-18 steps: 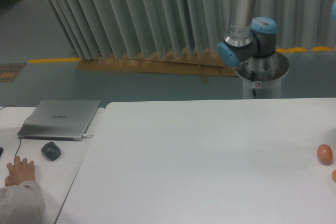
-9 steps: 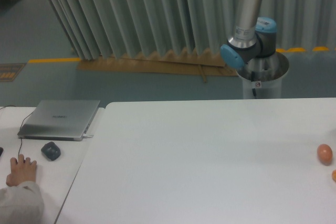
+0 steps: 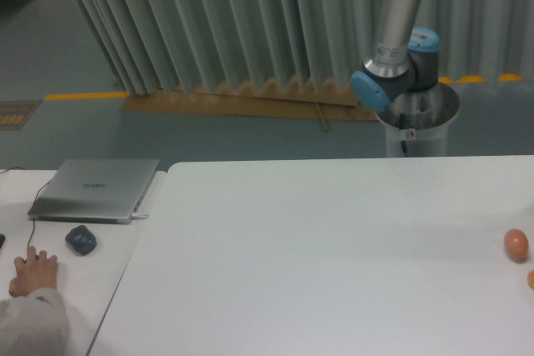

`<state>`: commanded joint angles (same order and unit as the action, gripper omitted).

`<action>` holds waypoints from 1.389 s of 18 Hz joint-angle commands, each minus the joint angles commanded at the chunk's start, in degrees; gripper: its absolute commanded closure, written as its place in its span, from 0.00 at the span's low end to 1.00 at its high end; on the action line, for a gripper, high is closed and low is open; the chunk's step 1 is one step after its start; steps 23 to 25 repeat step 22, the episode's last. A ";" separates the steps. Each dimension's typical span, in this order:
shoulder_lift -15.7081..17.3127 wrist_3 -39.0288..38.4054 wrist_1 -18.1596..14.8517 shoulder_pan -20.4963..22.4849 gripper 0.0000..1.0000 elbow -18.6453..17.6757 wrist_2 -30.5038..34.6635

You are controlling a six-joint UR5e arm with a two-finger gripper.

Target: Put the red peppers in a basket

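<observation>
The red peppers are out of view, and so is the basket. Only the arm's base and lower links [image 3: 396, 64] show, behind the far right edge of the white table [image 3: 317, 256]; the arm rises out of the top of the frame. My gripper is outside the picture. An orange-tan egg-like ball [image 3: 516, 244] lies at the table's right edge, with part of a second one [image 3: 531, 278] cut off by the frame just below it.
A second table on the left holds a closed grey laptop [image 3: 96, 189] and a dark mouse [image 3: 80, 239]. A person's hand [image 3: 33, 271] and sleeve rest at its near left corner. A pleated curtain hangs behind.
The arm's upright link has swung slightly to the right and the elbow joint has turned with it. The person's hand shifted a little. The egg-like balls have not moved.
</observation>
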<state>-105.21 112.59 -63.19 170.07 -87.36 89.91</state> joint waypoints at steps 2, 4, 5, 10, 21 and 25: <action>0.26 -0.61 0.00 -0.35 0.00 -0.09 -0.18; 0.44 -4.73 -0.09 -1.93 0.00 -0.26 -2.10; 0.53 -6.23 -0.09 -2.54 0.00 -0.26 -2.29; 1.14 -10.43 -0.35 -7.81 0.00 -0.44 -2.20; 3.16 -18.99 -0.88 -21.27 0.00 -3.86 -1.32; 3.16 -18.99 -0.88 -21.27 0.00 -3.95 -1.23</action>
